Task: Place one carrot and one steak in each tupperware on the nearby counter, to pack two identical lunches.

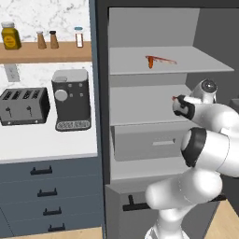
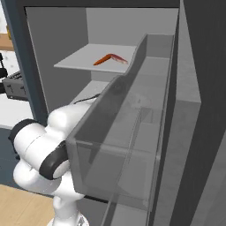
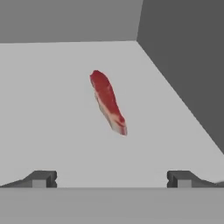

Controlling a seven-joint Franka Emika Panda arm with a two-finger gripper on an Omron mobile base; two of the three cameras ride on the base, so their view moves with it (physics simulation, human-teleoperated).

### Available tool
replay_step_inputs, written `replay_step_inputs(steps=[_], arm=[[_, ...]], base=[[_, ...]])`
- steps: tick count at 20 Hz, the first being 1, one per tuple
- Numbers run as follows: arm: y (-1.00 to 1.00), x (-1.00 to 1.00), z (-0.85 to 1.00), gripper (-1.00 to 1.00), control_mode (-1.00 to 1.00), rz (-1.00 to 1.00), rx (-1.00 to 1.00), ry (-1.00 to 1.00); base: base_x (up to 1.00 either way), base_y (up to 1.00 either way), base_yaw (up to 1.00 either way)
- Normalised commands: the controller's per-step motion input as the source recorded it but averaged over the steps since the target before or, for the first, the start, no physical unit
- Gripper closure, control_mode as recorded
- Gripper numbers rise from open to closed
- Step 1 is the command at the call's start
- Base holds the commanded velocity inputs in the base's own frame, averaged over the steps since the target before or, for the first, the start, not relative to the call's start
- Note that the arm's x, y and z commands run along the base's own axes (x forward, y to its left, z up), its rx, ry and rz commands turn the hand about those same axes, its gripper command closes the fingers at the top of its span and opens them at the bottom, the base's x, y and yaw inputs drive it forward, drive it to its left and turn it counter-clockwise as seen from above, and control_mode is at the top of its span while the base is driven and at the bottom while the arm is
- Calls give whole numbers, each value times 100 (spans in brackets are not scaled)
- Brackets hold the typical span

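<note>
Grey fridge shelves (image 1: pixel 140 105) hold the food: one steak (image 3: pixel 108 101) lies ahead of the gripper (image 3: pixel 111 178), fingers spread wide and empty; a carrot (image 1: pixel 150 62) waits above. Nothing looks packed yet.

arm: rises from base, elbow bent, forearm reaching forward and up, hand level | gripper (image 3: pixel 111 179): jaws spread wide, nothing between them, touching nothing | fingertips (image 3: pixel 41 179): two small dark tips, one at each side low in hand view, well apart
</note>
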Motion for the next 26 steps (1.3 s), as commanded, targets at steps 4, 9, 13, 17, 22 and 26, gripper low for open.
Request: replay_step_inputs(steps=[4,9,13,17,22,26], arm=[[-29,52,-33,-100,-100,0,3,0],[-7,31,-2,-100,-100,0,3,1],[-5,25,-7,-100,-100,1,0,2],[-1,33,-16,-100,-100,4,0,5],[1,36,-28,-100,-100,9,0,7],[-4,37,-30,-100,-100,9,0,6]], base=[[0,0,0],[0,0,0],[0,0,0],[0,0,0],[0,0,0],[0,0,0]])
